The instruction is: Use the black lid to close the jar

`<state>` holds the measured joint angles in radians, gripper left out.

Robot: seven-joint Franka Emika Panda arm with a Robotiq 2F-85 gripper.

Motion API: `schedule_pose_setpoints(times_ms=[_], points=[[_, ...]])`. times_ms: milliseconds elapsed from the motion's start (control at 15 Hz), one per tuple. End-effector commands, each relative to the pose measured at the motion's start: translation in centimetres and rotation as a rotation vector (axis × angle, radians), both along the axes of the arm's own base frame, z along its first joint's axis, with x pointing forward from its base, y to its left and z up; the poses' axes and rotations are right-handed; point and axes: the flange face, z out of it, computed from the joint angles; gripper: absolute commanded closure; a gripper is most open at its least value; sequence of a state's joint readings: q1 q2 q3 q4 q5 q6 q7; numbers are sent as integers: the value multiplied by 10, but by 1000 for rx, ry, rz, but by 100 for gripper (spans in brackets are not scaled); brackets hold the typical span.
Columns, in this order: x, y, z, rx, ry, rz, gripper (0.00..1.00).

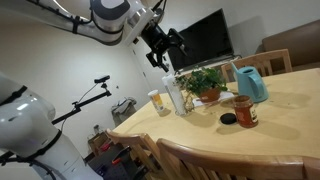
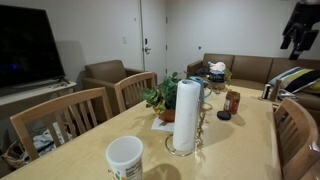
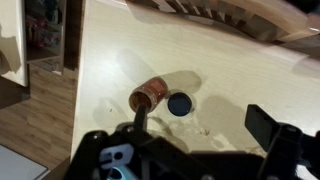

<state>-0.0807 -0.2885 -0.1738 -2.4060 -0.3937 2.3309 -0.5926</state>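
The jar [image 1: 246, 110] stands open on the wooden table [image 1: 290, 115], small and glass with dark reddish-brown contents. The black lid [image 1: 228, 119] lies flat on the table right beside it. In the wrist view I look down on the jar [image 3: 148, 96] and the round lid [image 3: 179, 103], side by side and slightly apart. My gripper [image 3: 200, 128] hangs high above them, open, with nothing between its fingers [image 3: 262, 125]. In both exterior views the gripper [image 1: 165, 45] [image 2: 300, 25] is well above the tabletop, and the jar [image 2: 233, 102] and lid [image 2: 223, 115] sit below it.
A teal pitcher [image 1: 252, 84] stands behind the jar. A potted plant [image 1: 205, 82] stands mid-table. A paper towel roll [image 2: 186, 115] and white tub [image 2: 125, 157] stand farther along. Wooden chairs [image 2: 55, 120] ring the table.
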Motion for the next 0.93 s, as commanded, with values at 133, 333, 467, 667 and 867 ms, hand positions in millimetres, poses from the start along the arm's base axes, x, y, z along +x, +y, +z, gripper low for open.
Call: schedule_pose_setpoints(times_ms=[133,333,467,667,867], points=[[2,-2,1,-1,-2,-7,0],[12,3,0,13,46,63,0],[18,7,-4,3,85,153,0],[33,8,-13,-49,163,316,0],[57,2,-23,-91,203,423,0]])
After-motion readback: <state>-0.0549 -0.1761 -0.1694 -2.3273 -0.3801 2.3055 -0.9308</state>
